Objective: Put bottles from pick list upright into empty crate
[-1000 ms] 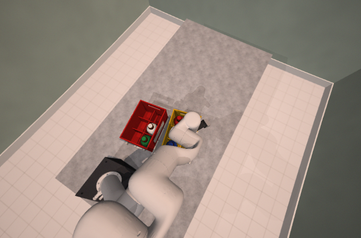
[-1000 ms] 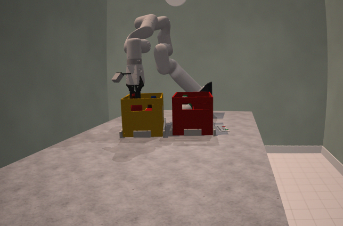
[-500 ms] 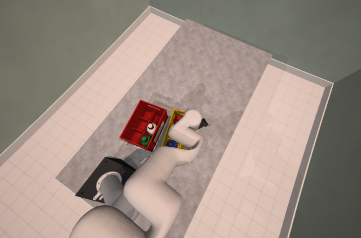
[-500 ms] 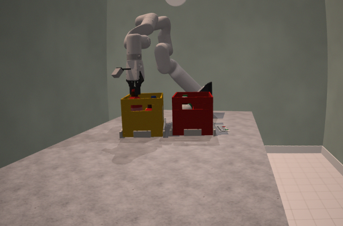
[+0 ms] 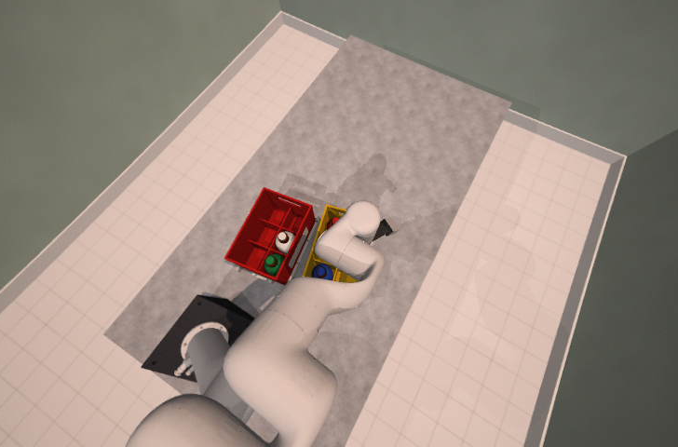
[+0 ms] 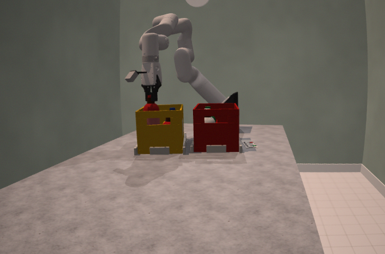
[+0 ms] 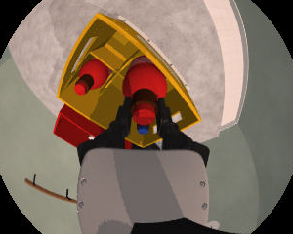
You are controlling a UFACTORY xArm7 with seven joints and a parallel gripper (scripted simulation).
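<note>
Red bottle, partly raised

I had the black two-fingered gripper (image 6: 150,96) (image 7: 144,104) clamped on the neck of a round-shouldered red bottle (image 6: 150,107) (image 7: 145,83), partly inside the yellow plastic crate (image 5: 308,264) (image 6: 159,134) (image 7: 78,101).

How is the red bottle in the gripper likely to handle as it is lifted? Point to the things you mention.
The red bottle (image 6: 150,107) (image 7: 145,80) looks stiff, so it probably won't sag. Gripped only at its narrow neck, with the wide body hanging below, it could swing if bumped.

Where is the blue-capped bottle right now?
In the top view, the blue-capped round-shouldered bottle stands in the yellow open-topped crate, at the end nearer the robot's black base plate.
</note>
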